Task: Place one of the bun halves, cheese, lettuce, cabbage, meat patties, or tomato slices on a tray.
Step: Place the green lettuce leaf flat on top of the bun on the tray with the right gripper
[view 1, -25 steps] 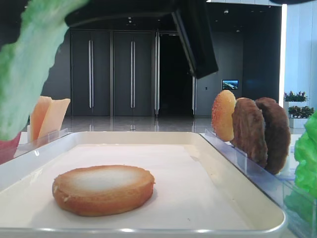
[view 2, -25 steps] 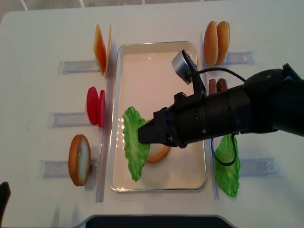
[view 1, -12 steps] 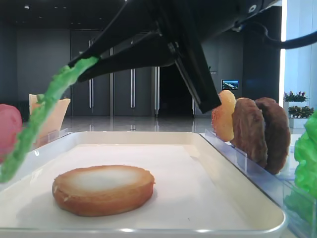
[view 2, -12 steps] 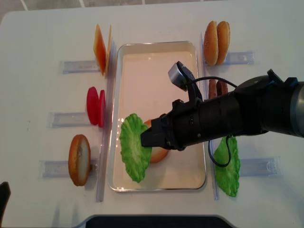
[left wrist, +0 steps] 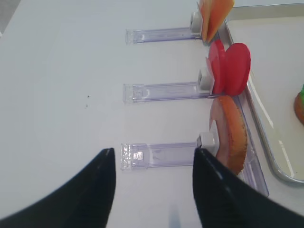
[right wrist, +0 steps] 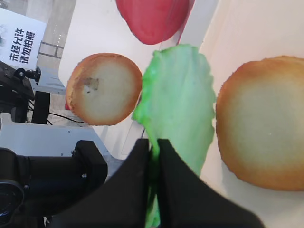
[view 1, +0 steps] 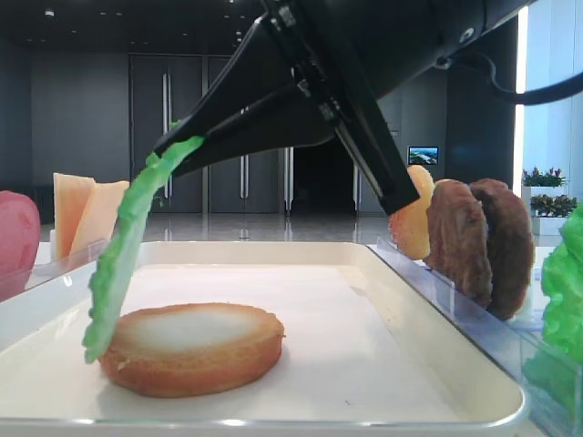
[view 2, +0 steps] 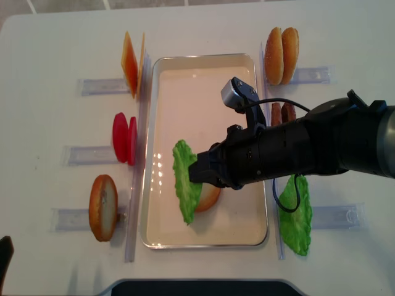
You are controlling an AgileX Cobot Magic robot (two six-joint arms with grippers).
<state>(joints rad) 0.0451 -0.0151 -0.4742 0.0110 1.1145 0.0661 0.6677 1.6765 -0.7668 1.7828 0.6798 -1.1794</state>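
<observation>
My right gripper (view 2: 196, 174) is shut on the top edge of a ruffled green lettuce leaf (view 2: 185, 182), low over the cream tray (view 2: 197, 92). The leaf (view 1: 123, 264) hangs steeply, and its lower end rests against the left side of a bun half (view 1: 196, 350) that lies pale face up on the tray. From the right wrist, the lettuce (right wrist: 178, 99) is pinched between the black fingers, with the bun half (right wrist: 263, 137) just to its right. My left gripper (left wrist: 152, 156) is open over the white table, left of the tray, and holds nothing.
Clear holders flank the tray. On the left stand cheese (view 2: 131, 61), tomato slices (view 2: 125, 139) and a bun half (view 2: 103, 206). On the right stand two bun halves (view 2: 282, 54), meat patties (view 2: 281, 113) and another lettuce leaf (view 2: 295, 213).
The right gripper lowered the lettuce over the left part of the tray. The leaf's lower end now meets the bun half. The left gripper shows no change.
</observation>
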